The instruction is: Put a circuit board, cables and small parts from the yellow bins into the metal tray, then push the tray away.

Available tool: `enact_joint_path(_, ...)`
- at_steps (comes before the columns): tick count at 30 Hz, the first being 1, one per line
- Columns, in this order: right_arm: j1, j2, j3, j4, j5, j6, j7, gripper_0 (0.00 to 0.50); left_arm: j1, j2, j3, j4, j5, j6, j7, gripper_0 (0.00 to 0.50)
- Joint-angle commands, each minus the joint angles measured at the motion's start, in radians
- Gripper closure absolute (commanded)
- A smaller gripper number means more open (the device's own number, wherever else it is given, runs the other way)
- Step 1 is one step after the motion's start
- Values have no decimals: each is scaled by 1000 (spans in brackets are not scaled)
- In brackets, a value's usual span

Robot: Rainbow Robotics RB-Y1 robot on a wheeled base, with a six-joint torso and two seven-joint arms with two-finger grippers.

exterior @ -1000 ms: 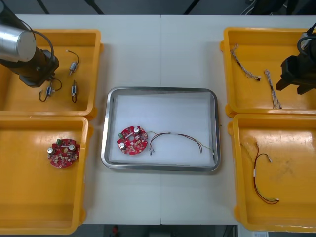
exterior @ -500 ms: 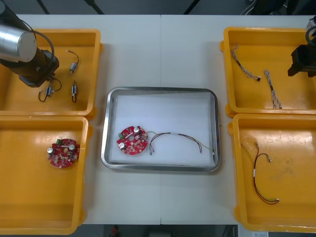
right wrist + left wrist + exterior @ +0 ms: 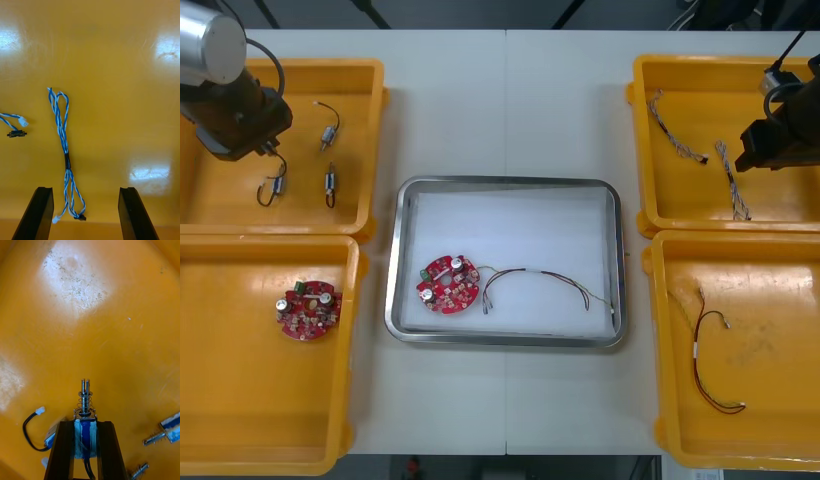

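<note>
Front view: your metal tray (image 3: 505, 183) sits mid-table with a circuit board (image 3: 448, 283) and a thin cable (image 3: 540, 275) inside. The left arm (image 3: 235, 115) is over the far left bin (image 3: 375, 100), and the right arm (image 3: 785, 145) is over the far right bin (image 3: 642, 140).

Right wrist view: your right gripper (image 3: 86, 189) is spread wide above a twisted blue and white cable (image 3: 67, 161) lying on the bin floor.

Left wrist view: your left gripper (image 3: 85, 423) is pinching a small metal part (image 3: 85, 405), with the spring end poking past the fingertips.
</note>
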Motion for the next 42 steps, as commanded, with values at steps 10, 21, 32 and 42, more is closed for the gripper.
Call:
enact_joint_path(10, -51, 73, 7, 107, 29, -106, 106, 0, -53, 128, 134, -181, 49, 221, -187, 500)
enact_joint_path(21, -48, 94, 24, 133, 37, -106, 125, 0, -53, 184, 184, -368, 148, 419, -200, 500)
enact_joint_path(32, -45, 97, 24, 141, 26, -95, 132, 136, -53, 183, 272, -475, 211, 542, -159, 500)
enact_joint_path(42, -45, 97, 24, 141, 24, -85, 134, 500, 19, 71, 372, -612, 81, 604, -62, 500)
